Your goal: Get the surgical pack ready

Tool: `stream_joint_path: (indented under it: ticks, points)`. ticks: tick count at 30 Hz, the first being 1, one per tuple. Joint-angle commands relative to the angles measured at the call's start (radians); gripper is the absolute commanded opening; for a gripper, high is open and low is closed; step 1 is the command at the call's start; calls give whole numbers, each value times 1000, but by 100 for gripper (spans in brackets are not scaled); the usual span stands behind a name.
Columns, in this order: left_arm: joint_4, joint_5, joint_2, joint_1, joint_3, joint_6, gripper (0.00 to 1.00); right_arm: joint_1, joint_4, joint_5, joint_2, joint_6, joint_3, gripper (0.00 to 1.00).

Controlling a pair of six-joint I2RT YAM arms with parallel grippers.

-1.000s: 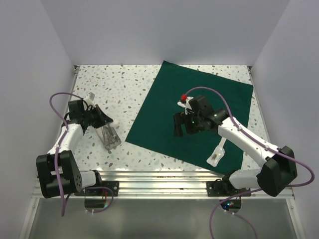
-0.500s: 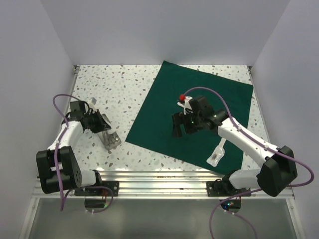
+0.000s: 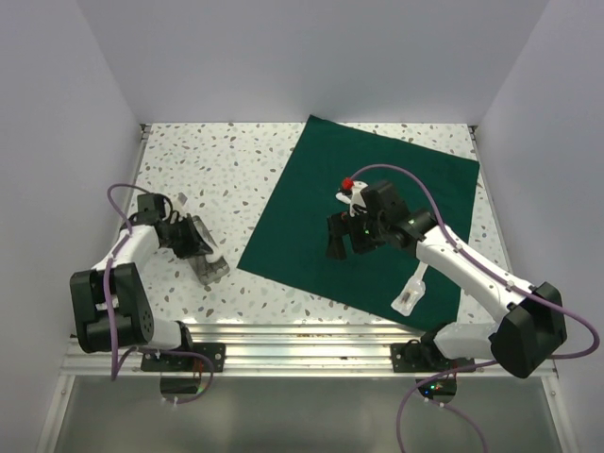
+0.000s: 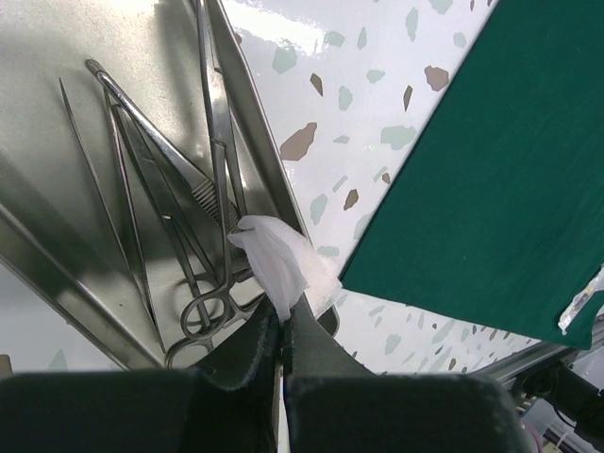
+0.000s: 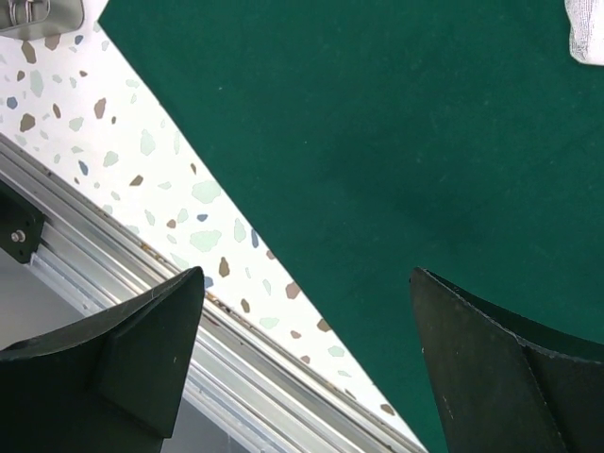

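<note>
The dark green drape [image 3: 377, 212] lies flat and unfolded on the right half of the table; it also shows in the left wrist view [image 4: 510, 189] and the right wrist view [image 5: 425, 142]. The small steel tray [image 3: 209, 262] sits left of it, holding steel scissors and forceps [image 4: 179, 217]. My left gripper [image 3: 192, 241] is over the tray, shut [image 4: 283, 316] on a white gauze pad [image 4: 278, 264] at the tray's rim. My right gripper [image 3: 340, 241] hovers open and empty [image 5: 307, 359] above the drape's near-left edge.
A white packet [image 3: 411, 293] lies on the drape's near corner. A white gauze edge [image 5: 587, 28] shows on the drape. The metal rail [image 3: 302, 335] runs along the near table edge. White walls close in the left, back and right.
My left wrist has shifted slightly nearer and lower over the tray, still pinching the gauze. The right arm has barely moved.
</note>
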Motion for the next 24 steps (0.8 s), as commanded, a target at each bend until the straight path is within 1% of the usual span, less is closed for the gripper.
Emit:
stream_joint_path:
  ticks: [1,5,7,10,16,17,18,20,21,22,23,24]
  points:
    - [-15,27,18,4,23,14,0,-4,36,-21,-12,-19,0,93]
    - [-32,30,60,4,34,28,0,-6,33,-21,-5,-22,1,93]
    - [-41,-16,54,2,40,28,0,-6,33,-22,-5,-22,3,93]
    - [-46,-38,50,4,42,24,0,-7,33,-25,-3,-23,1,93]
    - [-47,-50,83,2,48,24,0,-7,40,-36,2,-23,-2,93]
    - [-50,-56,81,4,49,25,2,-6,40,-36,2,-23,-2,93]
    - [-54,-59,72,4,51,22,14,-7,42,-38,2,-23,-3,93]
    - [-57,-76,58,4,52,16,24,-7,43,-38,6,-20,-3,93]
    - [-64,-85,40,2,54,8,32,-9,43,-38,8,-19,-2,93]
    - [-67,-95,29,4,57,4,36,-7,43,-38,9,-17,3,93]
    - [-72,-110,6,4,59,1,43,-7,43,-35,14,-10,4,93]
    - [-83,-115,-9,4,62,-10,45,-7,46,-35,21,-5,9,93]
